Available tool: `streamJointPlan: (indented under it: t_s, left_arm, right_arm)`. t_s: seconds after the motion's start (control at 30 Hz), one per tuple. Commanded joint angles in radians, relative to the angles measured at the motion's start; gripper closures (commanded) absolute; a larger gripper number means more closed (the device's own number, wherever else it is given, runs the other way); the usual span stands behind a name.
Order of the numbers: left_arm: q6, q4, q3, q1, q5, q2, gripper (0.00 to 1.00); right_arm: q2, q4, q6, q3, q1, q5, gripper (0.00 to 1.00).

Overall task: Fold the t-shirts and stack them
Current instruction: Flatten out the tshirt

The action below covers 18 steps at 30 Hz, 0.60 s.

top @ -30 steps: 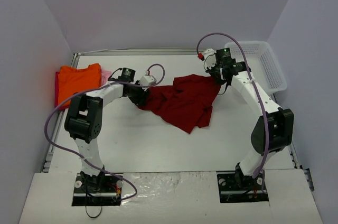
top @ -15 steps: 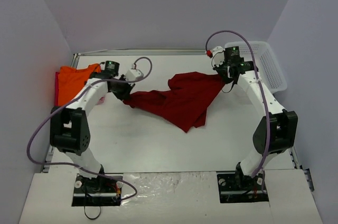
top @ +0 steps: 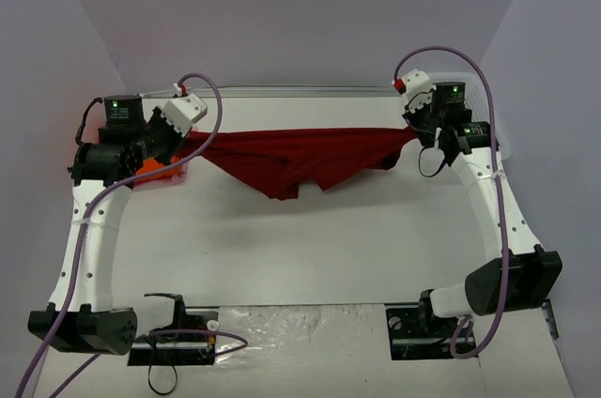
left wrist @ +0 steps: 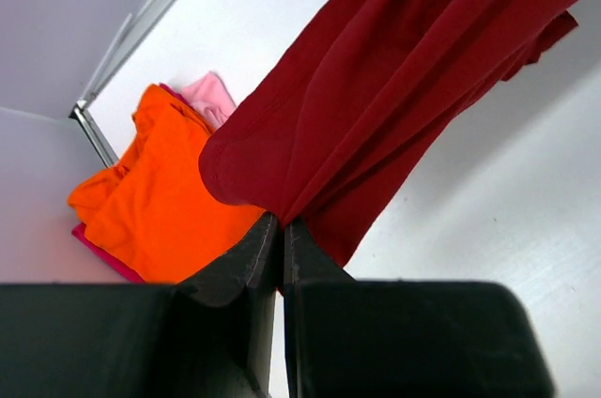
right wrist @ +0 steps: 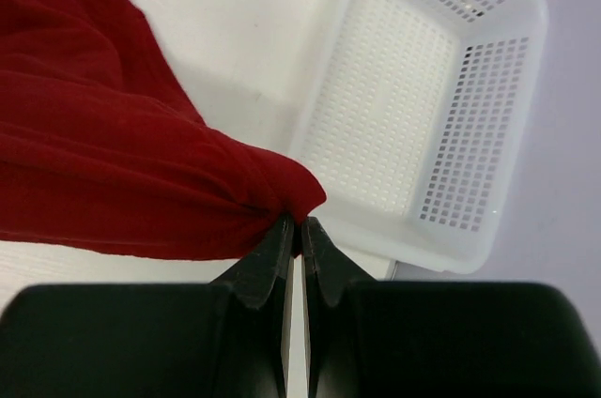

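Near edge: arm bases, then open table [top: 310,248] beyond them. I reckon that's where the shirt goes down for folding.

Mid-table: both arms are up and spread wide, with the dark red t-shirt [top: 291,156] strung between them across the table's width. The top edge is taut and the middle sags to a point. Going by the shadow, it hangs clear of the surface. My read on the hold is that tension pulls out the bunching so it can be laid flat.

The left gripper [left wrist: 282,229] is clamped on one end, jaws nearly meeting with a fold of cloth pinched in. The right gripper [right wrist: 296,227] is the same on the other end, with a gathered corner nipped between the tips. I can't tell whether I've got shoulders or hem corners, since the fabric is too bunched.

Far-left corner: the orange t-shirt [left wrist: 160,201] lies flat, with the pink t-shirt [left wrist: 208,98] peeking out past it and touching it. They're likely parked there as the stack, leaving the middle free.

Far-right corner: white mesh basket [right wrist: 488,135], with nothing in the part the right wrist shows.

The fold on the red isn't started yet.
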Motion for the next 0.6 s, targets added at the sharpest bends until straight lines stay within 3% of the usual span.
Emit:
streamJointPlan:
  t_s: [0.0, 0.27, 0.57]
  left_arm:
    - [0.031, -0.121, 0.032, 0.009, -0.045, -0.023, 0.98]
    - [-0.022, -0.130, 0.055, 0.009, -0.042, -0.093, 0.98]
    - [-0.158, 0.023, 0.038, 0.008, -0.004, -0.268, 0.98]
  right_arm:
    - [-0.033, -0.020, -0.026, -0.052, -0.017, -0.009, 1.00]
    - [-0.125, -0.032, -0.040, -0.141, -0.018, -0.060, 1.00]
    - [-0.233, -0.035, -0.043, -0.110, -0.021, -0.111, 1.00]
